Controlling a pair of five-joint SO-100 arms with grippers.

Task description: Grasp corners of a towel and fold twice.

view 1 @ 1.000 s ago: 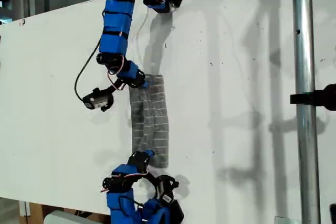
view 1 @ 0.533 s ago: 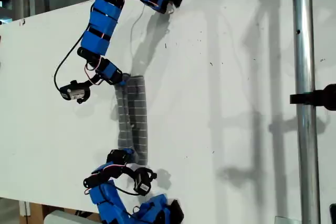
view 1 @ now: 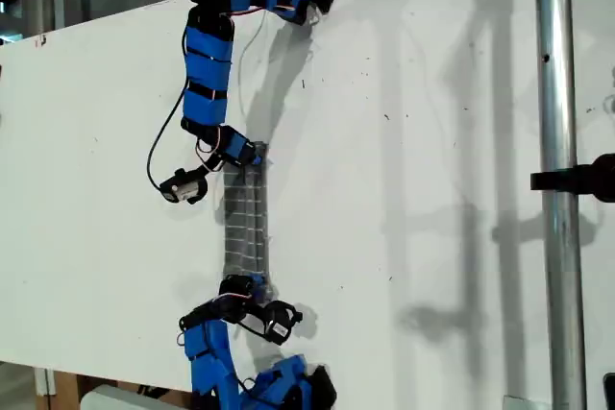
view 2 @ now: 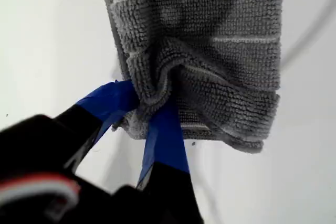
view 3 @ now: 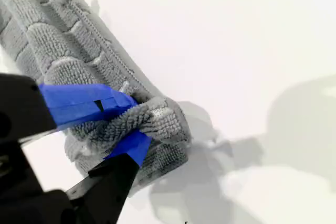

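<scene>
The grey towel (view 1: 247, 223) with thin white stripes lies as a narrow folded strip on the white table (view 1: 432, 141), stretched between two blue arms. One arm's gripper (view 1: 252, 156) pinches its far end and the other arm's gripper (view 1: 248, 285) pinches its near end; the wrist views do not settle which arm is which. My first gripper (view 2: 147, 103) is shut on a bunched corner of the towel (view 2: 210, 51). My second gripper (view 3: 134, 121) is shut on a rolled end of the towel (view 3: 58, 30).
A metal pole (view 1: 557, 189) with a black clamp (view 1: 581, 180) stands at the exterior view's right. The table's edge runs along the exterior view's upper left and bottom. Both arm bases sit near the towel's line, at the top and bottom.
Both arms swung to the exterior view's left with the towel, then came partly back. The towel is now a narrower strip than a second ago.
</scene>
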